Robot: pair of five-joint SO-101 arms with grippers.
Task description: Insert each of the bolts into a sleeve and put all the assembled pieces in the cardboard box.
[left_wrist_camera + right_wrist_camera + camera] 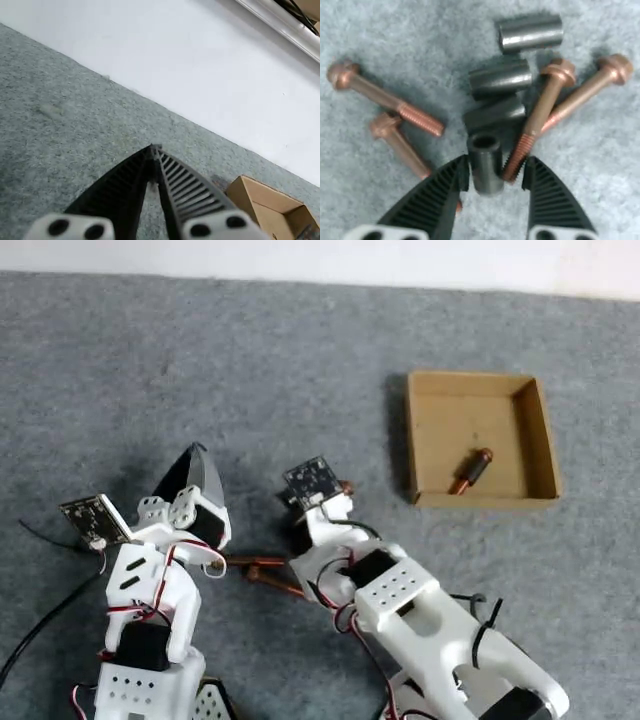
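Four sleeves (500, 79) and four bolts (385, 97) lie bunched on the grey bench (380, 30), lower middle of the overhead frame. Right claw (496, 167) is open, straddling the nearest sleeve (485, 162), probably not squeezing it. Left claw (154, 152) is closed on nothing. One assembled piece (471, 471) sits in the box (412, 440), upper right.

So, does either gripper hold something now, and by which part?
Nothing is held. The left gripper is shut and empty; the right gripper is open, straddling a sleeve and the threaded end of a bolt.
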